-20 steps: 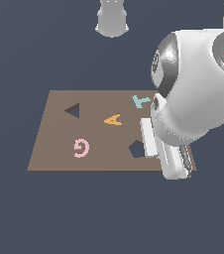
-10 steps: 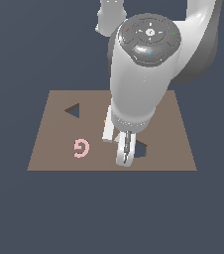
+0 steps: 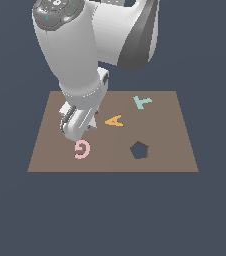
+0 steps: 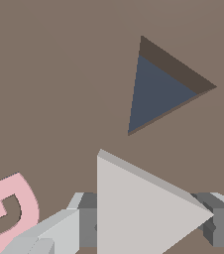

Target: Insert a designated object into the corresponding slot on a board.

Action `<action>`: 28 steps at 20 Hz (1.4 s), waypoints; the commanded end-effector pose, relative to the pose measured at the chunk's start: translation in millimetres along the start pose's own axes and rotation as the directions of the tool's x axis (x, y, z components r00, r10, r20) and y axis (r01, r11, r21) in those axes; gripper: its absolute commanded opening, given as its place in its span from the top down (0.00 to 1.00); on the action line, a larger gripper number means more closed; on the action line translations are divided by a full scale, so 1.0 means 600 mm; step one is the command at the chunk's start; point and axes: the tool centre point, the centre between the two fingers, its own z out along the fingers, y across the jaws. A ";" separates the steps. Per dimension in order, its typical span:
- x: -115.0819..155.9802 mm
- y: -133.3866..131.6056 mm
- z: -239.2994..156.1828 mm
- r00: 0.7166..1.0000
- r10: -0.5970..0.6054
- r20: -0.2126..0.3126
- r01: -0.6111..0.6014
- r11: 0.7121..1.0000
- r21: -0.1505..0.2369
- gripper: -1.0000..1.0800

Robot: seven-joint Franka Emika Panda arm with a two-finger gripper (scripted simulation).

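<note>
Hanging low over the brown board (image 3: 170,130), the gripper (image 4: 148,225) has its jaws closed on the pale triangular block (image 4: 139,208), one grey finger (image 4: 86,221) at each flank; going left to right in the exterior view, the pink letter G (image 3: 82,149) lies just beside the jaws, the orange letter A (image 3: 114,120) sits a little beyond them, then the dark pentagon cutout (image 3: 139,150) and the teal letter T (image 3: 142,102) well apart; the wrist view shows the triangular slot (image 4: 158,92) open and unfilled, just ahead of the block and apart from it.
</note>
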 end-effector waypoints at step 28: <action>0.118 0.038 0.014 0.990 0.138 0.001 -0.138 0.990 0.001 0.04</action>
